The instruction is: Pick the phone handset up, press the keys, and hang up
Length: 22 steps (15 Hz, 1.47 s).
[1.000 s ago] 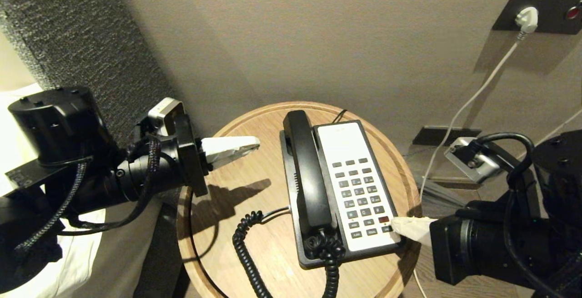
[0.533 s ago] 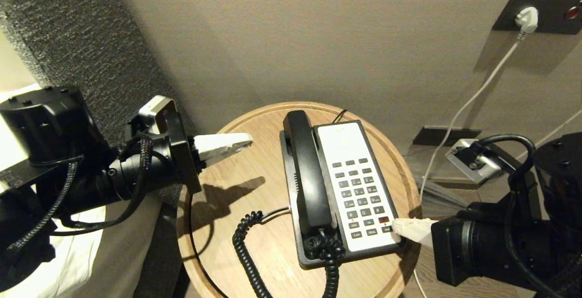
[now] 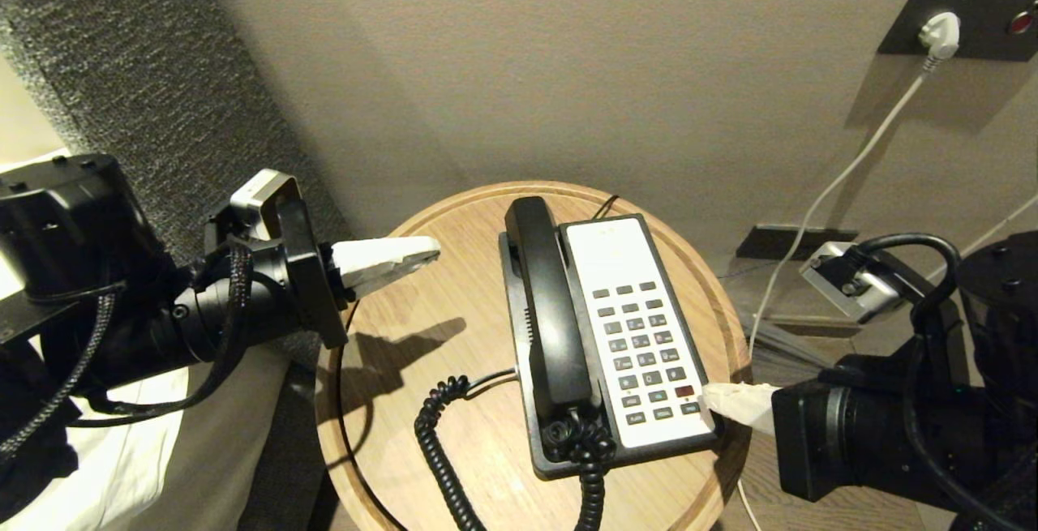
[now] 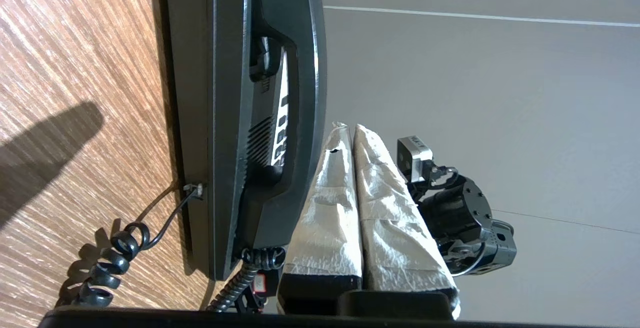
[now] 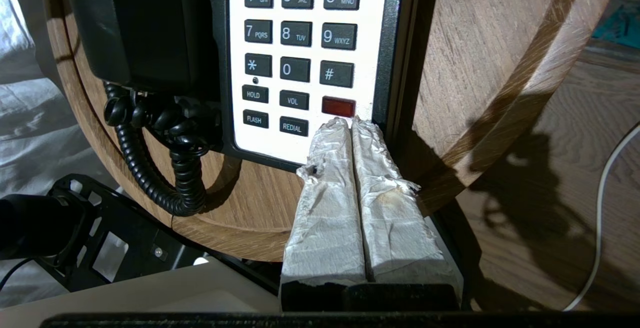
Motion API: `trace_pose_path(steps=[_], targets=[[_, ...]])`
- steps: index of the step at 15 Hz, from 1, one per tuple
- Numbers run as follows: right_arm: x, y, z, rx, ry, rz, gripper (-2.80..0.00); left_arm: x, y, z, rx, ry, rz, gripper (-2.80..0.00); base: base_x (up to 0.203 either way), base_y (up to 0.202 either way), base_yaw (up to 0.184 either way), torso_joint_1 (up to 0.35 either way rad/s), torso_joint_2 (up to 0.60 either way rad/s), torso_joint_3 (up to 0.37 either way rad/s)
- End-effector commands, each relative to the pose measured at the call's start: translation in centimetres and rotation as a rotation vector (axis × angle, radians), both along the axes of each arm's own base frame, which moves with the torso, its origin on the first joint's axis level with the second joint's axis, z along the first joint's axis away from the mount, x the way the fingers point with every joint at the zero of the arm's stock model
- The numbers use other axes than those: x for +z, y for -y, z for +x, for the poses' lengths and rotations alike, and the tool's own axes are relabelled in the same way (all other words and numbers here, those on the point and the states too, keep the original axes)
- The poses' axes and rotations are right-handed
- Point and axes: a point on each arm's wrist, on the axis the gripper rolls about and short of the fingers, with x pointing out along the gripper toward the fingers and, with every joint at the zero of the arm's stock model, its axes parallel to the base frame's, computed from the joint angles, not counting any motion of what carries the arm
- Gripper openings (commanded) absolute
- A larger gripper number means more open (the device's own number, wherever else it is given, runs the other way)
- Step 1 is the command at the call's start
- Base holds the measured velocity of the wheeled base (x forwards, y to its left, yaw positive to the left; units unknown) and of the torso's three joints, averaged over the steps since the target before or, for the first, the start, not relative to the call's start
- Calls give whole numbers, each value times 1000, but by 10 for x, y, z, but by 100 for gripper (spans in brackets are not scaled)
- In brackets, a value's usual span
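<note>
The phone handset (image 3: 548, 312) lies seated in its cradle along the left side of the phone base (image 3: 527, 434), its coiled cord (image 3: 442, 450) looping off the near end onto the round wooden worktop (image 3: 405, 353); lying flat like this it looks either not yet lifted or already hung up, and I cannot tell which; beside it on the right, the keys (image 3: 645, 349) sit in rows on the cream faceplate, with the red button (image 3: 684, 391) near the bottom right corner. The right hand (image 3: 714, 399) has its two padded fingers pressed together into one blunt tip, probably so it can poke a single key; in the right wrist view that tip (image 5: 345, 123) rests at the faceplate's edge just below the red button, touching or nearly so. The left hand (image 3: 426, 251), fingers also together and holding nothing, hovers over the worktop's left side, well apart from the handset; from there it would have to open and travel right to grasp the bar.
</note>
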Motion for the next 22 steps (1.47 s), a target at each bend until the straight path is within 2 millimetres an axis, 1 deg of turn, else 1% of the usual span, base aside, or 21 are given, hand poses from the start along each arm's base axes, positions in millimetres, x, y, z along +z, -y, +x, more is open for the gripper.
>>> trace_pose_path(steps=[1,6,8,10,13,14,16,18,19,20,22], targets=[[2,2,-1,-5,4,7,-280,0,-1,-2,-3,-3,-5,-280,0,0,0,0,0,0],[2,4,-1,-14,7,9,-280,1,-3,-6,23,8,-6,-280,0,0,0,0,0,0],[5,6,-1,-20,14,15,-280,1,-12,-11,80,37,7,-280,0,0,0,0,0,0],[5,10,0,-39,19,21,-280,1,-27,-23,136,100,36,-280,0,0,0,0,0,0],[9,14,4,-65,31,35,-280,-10,-50,-50,219,161,90,-280,0,0,0,0,0,0],[10,15,3,-67,35,39,-280,-12,-58,-61,253,187,101,-280,0,0,0,0,0,0],[12,21,2,-82,43,48,-280,-23,-68,-93,289,221,112,-280,0,0,0,0,0,0],[15,28,4,-116,58,60,-280,-41,-73,-125,304,243,115,-280,0,0,0,0,0,0],[17,32,6,-140,65,64,-280,-56,-76,-141,321,240,119,-280,0,0,0,0,0,0],[21,35,9,-157,77,73,-280,-66,-79,-154,340,244,119,-280,0,0,0,0,0,0],[26,41,12,-194,96,86,-280,-76,-82,-174,375,260,117,-280,0,0,0,0,0,0]])
